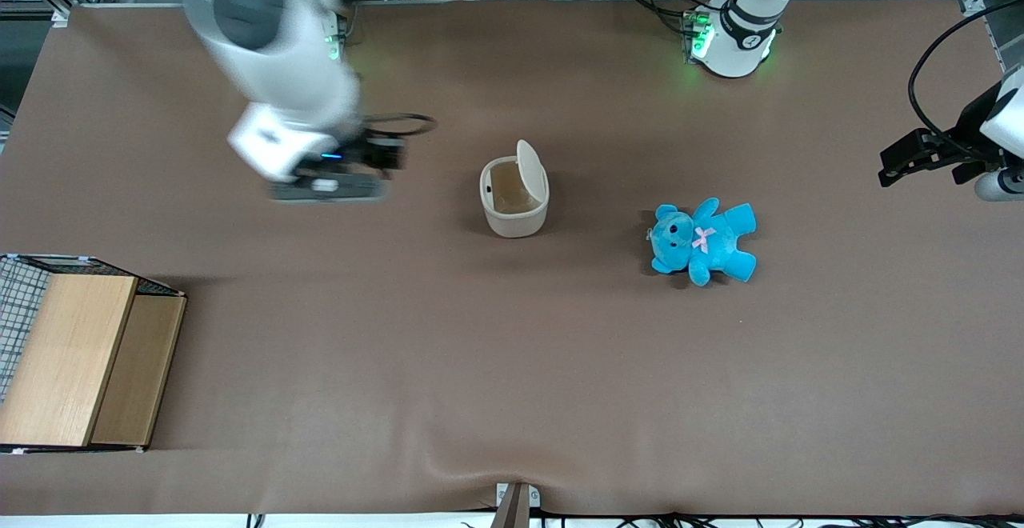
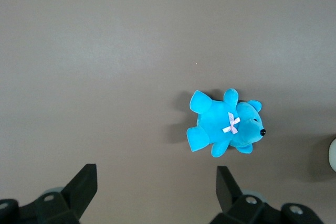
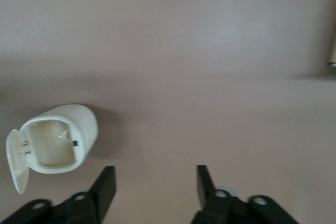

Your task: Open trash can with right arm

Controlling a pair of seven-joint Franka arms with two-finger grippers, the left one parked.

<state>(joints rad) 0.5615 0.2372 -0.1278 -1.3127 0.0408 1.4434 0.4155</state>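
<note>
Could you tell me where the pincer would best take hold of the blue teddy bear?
Probably across the blue teddy bear torso, coming straight down: it lies flat on the table with limbs splayed, the body being its narrowest bulk. The open pincer is away above the table beside the open trash can, toward the working arm's end.

- We see our right arm (image 1: 272,56): glossy white shell, one dark grey round joint cap.
- Black cable loops at the wrist, beside a small blue light.
- Our claw (image 3: 156,182): two matte black fingers, parted.
</note>
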